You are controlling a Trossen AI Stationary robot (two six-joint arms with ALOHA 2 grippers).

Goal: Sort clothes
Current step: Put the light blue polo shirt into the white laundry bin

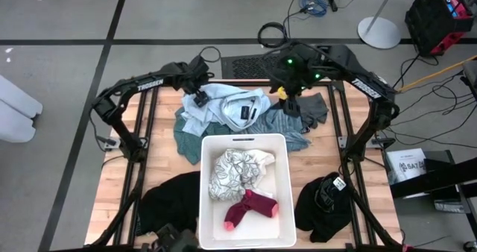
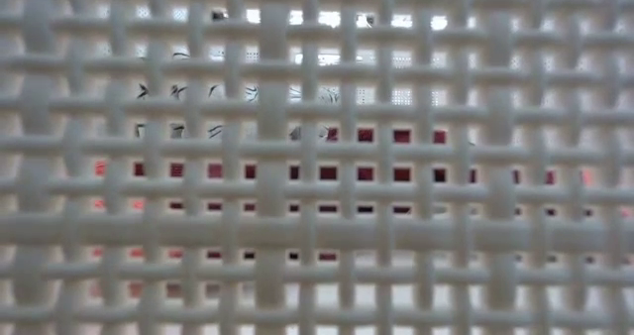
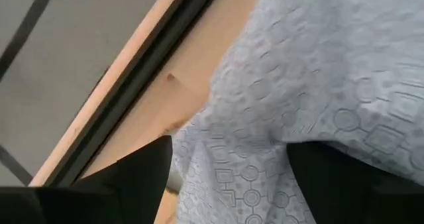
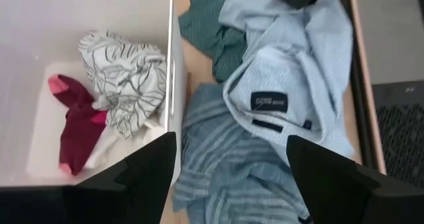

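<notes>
A pile of clothes lies on the far half of the table. It holds a light blue shirt [image 1: 231,106] [image 4: 291,71], a teal garment [image 1: 186,142], a blue-white striped one [image 1: 287,124] [image 4: 225,164] and a dark grey one [image 1: 317,109]. My left gripper [image 1: 201,101] [image 3: 228,164] is open, low over the shirt's far left part [image 3: 311,65], with a finger on either side of the cloth. My right gripper [image 1: 292,99] [image 4: 232,164] hangs open, high over the pile, with nothing between its fingers. A white patterned garment [image 1: 235,170] and a magenta sock [image 1: 250,207] lie in the white bin [image 1: 246,137]. My left gripper comes at the light blue shirt from above, slanting down, its fingers [image 3: 139,181] spread wide with the shirt's cloth [image 3: 252,138] lying between them on the table. I cannot tell whether the fingers touch the cloth.
Black clothes lie at the near left [image 1: 168,200] and near right [image 1: 324,207] of the table. The bin's lattice wall [image 2: 317,226] fills the low view. Bare wood [image 3: 192,71] and the table's dark edge rail [image 3: 132,85] run beside the shirt.
</notes>
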